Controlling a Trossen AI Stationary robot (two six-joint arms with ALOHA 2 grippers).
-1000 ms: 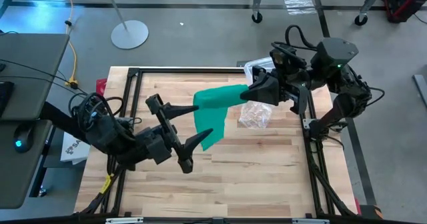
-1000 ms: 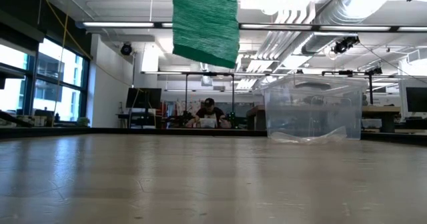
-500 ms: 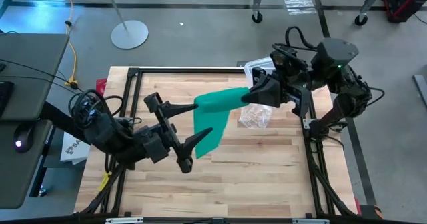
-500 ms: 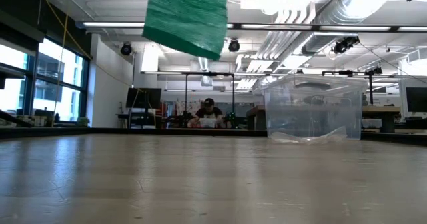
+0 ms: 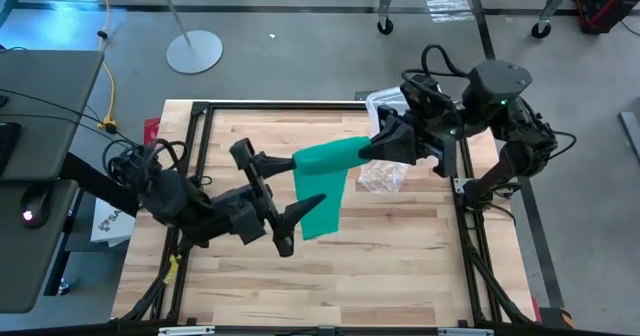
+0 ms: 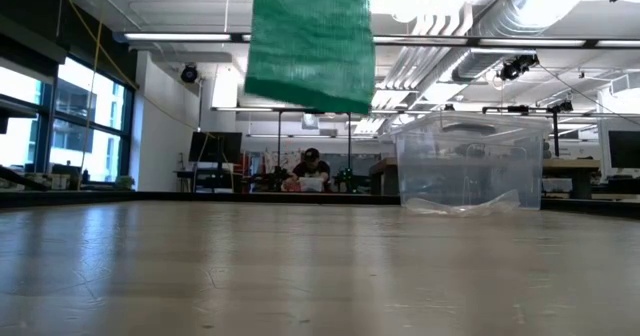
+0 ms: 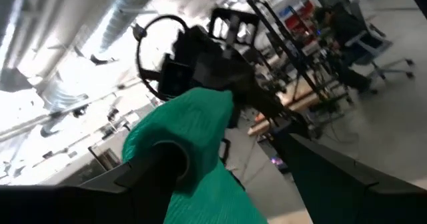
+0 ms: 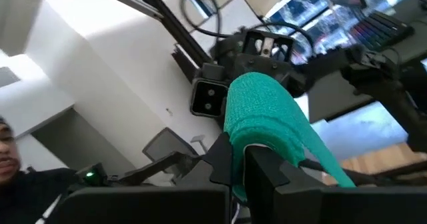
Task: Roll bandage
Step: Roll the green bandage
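Note:
The green bandage (image 5: 322, 188) is held up over the table's middle. From my right gripper (image 5: 372, 148), which is shut on one end, it runs toward the table's left and then hangs down. In the low view its free end (image 6: 310, 46) dangles well clear of the tabletop. My left gripper (image 5: 308, 182) is open and raised, and the hanging strip (image 7: 193, 124) passes between its two spread fingers. My left gripper's far finger (image 7: 157, 161) lies at the bandage's bend, but I cannot tell whether it touches the cloth. My right gripper pinches the bandage's end (image 8: 257, 134) between its shut fingers, coming level from the table's right. The cloth curls over the fingertips. The rest trails off and hangs slack, lifted clear.
A clear plastic box (image 6: 470, 161) stands at the table's far right, below my right arm, with a crinkly clear bag (image 5: 382, 176) beside it. A black frame (image 5: 200, 111) rims the wooden tabletop. A person (image 6: 310, 171) sits far off in the room.
The bandage's free end has swung toward the table's left and back again, and now hangs a little lower and squarer. The end in my right gripper has stayed where it was.

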